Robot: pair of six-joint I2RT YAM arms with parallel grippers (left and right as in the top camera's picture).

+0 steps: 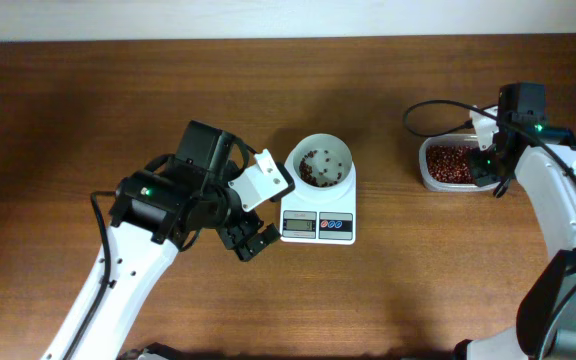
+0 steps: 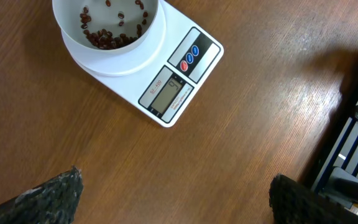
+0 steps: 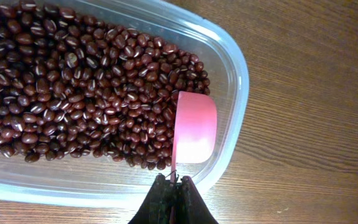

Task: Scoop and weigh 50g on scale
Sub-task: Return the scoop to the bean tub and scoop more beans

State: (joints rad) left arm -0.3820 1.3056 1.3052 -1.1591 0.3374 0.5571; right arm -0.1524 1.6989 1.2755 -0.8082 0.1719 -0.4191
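Scale [image 1: 317,226] — lengthwise near-to-far, display [image 1: 299,226] at near end

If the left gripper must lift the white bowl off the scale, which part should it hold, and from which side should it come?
Probably the rim of the white bowl, from above, on the side near the open left gripper: one finger inside the wall, one outside. It stands upright on the scale, with red beans inside, so keep it level.

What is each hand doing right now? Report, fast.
Left hand: open, holding nothing.
Right hand: closed on the pink scoop handle, scoop inside the bean tub.
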